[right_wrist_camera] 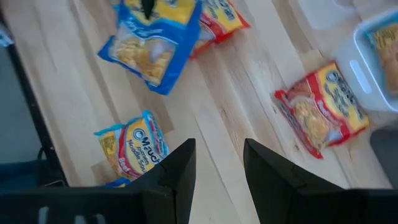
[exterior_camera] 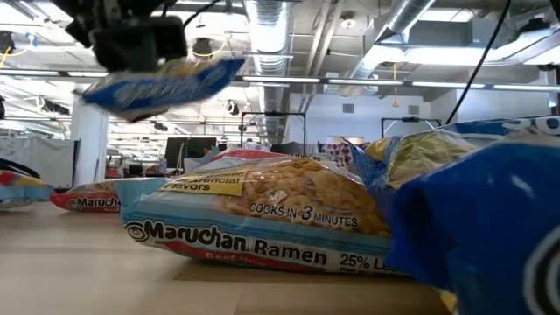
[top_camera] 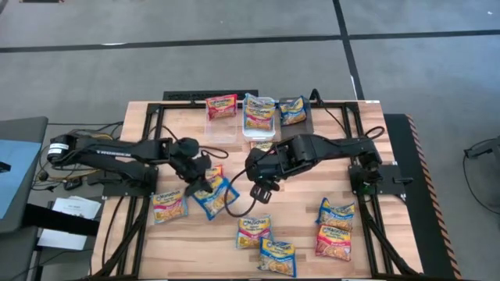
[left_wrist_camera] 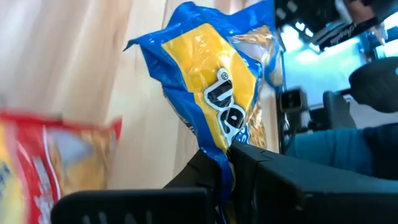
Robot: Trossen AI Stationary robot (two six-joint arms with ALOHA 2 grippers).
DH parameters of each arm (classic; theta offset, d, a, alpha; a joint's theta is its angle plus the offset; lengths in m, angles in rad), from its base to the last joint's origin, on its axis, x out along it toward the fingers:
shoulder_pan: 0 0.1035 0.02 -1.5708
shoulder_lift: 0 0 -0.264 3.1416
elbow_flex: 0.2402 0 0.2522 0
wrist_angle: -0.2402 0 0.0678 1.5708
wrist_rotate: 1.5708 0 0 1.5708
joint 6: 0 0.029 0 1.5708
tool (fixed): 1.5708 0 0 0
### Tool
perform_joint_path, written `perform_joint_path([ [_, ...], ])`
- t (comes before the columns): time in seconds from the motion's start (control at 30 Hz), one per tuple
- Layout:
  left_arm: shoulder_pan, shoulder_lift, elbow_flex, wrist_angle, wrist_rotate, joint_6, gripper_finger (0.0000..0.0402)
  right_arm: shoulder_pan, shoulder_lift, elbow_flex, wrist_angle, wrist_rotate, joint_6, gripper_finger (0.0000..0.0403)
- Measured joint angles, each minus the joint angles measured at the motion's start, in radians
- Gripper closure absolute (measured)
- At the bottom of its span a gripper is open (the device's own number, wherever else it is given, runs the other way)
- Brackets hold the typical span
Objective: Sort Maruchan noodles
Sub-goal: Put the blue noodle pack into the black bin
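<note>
The left gripper (top_camera: 205,184) is positioned over the middle of the table (top_camera: 305,226), toward its left side. Its jaws are closed on one edge of a blue-banded packet (top_camera: 214,197). In the low view this packet (exterior_camera: 157,86) hangs clear of the table surface, and in the left wrist view the packet (left_wrist_camera: 214,99) is pinched between the dark fingers (left_wrist_camera: 205,171).

The right gripper (top_camera: 262,190) is positioned near the table centre, just beside the held packet. Its jaws stand partly open and hold nothing; bare wood shows between the fingers (right_wrist_camera: 180,168).

The remaining Maruchan noodles are distributed as follows:
- One packet (top_camera: 169,206) lies near the left edge.
- Two packets (top_camera: 254,232) lie at the middle of the near edge.
- Two packets (top_camera: 336,212) lie toward the near right corner.
- One red-banded packet (top_camera: 221,105) rests on the clear bin (top_camera: 221,129) at the far edge.
- One packet lies in the white bin (top_camera: 258,131), and one (top_camera: 292,110) lies on the dark-grey bin (top_camera: 306,122).
</note>
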Motion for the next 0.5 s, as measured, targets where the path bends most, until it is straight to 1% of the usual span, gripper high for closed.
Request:
perform_joint_path([
  [0.13,0.000,0.001,0.062,-0.003,-0.036,0.036,0.0401,-0.020,-0.005,0.000,0.006,-0.033,-0.039,0.0246],
  [0.23,0.002,0.001,0.110,0.002,-0.046,0.067,0.0401,-0.045,-0.005,0.000,0.008,-0.093,-0.057,0.0246],
  [0.33,0.010,0.002,0.156,-0.008,-0.079,0.101,0.0401,-0.074,-0.005,0.000,0.014,-0.151,-0.083,0.0246],
  [0.5,0.029,0.002,0.214,-0.037,-0.137,0.175,0.0401,-0.129,-0.005,0.000,0.059,-0.214,-0.101,0.0246],
])
